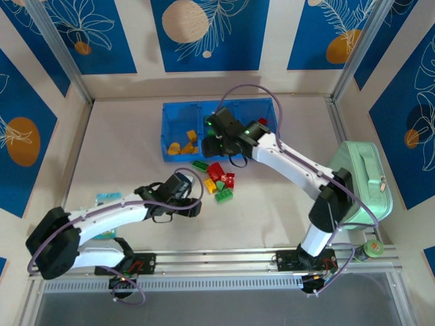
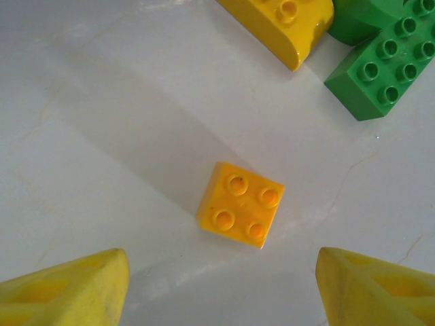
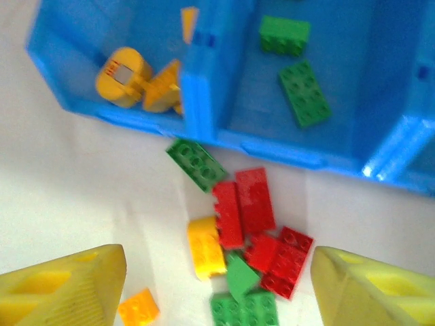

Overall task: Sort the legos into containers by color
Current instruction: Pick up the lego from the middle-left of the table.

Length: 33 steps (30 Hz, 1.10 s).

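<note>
A small orange-yellow lego (image 2: 240, 204) lies studs up on the white table, just ahead of my open left gripper (image 2: 221, 285), untouched. A rounded yellow lego (image 2: 285, 24) and a green one (image 2: 380, 71) lie beyond it. My right gripper (image 3: 217, 285) hangs open and empty above the loose pile: red legos (image 3: 253, 200), a yellow one (image 3: 205, 248), green ones (image 3: 196, 163). In the blue containers (image 3: 197, 102), orange-yellow pieces (image 3: 129, 78) fill the left compartment and green legos (image 3: 304, 92) lie in the middle one. From above, the right gripper (image 1: 216, 142) is at the tray's (image 1: 178, 119) front wall, with the left gripper (image 1: 196, 204) beside the pile (image 1: 219, 180).
A pale mint-green case (image 1: 363, 180) stands at the right, close to the right arm's elbow. A small cyan object (image 1: 107, 197) lies by the left arm. A red piece (image 1: 262, 122) shows in the tray's right compartment. Metal rails border the table.
</note>
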Motion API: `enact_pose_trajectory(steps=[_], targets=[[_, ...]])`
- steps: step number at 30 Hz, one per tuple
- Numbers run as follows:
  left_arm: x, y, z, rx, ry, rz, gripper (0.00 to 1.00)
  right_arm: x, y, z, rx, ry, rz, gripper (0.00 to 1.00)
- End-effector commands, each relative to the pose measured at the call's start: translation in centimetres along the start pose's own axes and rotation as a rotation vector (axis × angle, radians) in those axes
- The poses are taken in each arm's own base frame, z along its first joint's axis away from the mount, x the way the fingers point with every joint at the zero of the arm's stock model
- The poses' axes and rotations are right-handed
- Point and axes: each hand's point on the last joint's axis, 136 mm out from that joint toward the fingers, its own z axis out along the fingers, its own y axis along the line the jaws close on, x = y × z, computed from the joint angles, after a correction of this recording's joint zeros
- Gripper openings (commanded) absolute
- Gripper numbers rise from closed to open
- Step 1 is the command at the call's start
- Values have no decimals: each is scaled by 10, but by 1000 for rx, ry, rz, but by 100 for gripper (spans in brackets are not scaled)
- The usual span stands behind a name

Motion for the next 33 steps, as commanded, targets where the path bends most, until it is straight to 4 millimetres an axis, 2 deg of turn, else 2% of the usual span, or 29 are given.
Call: enact_pose_trajectory(steps=[1,7,13,17,21,23,26,33], targets=[[-12,-11,7,-5,-10,32,73,23,-21,7,1,9,92,73],[-6,-14,26,-34,57,47,69,68,-58,11,25,53,185,73],[2,-14,39,-56,102,49,61,99,-80,16,36,77,243,73],[3,-6,44,-108,112,37,50,115,-89,19,32,91,278,72],[-1,-7,45,-119,111,47,37,126,-95,19,35,93,297,71],[-5,-7,44,-133,110,50,34,130,-97,18,33,93,304,71],[-24,-1,33,-178,50,43,32,138,-102,19,38,94,313,71],[-102,26,-7,-208,-103,-27,32,164,-104,27,37,146,331,70]])
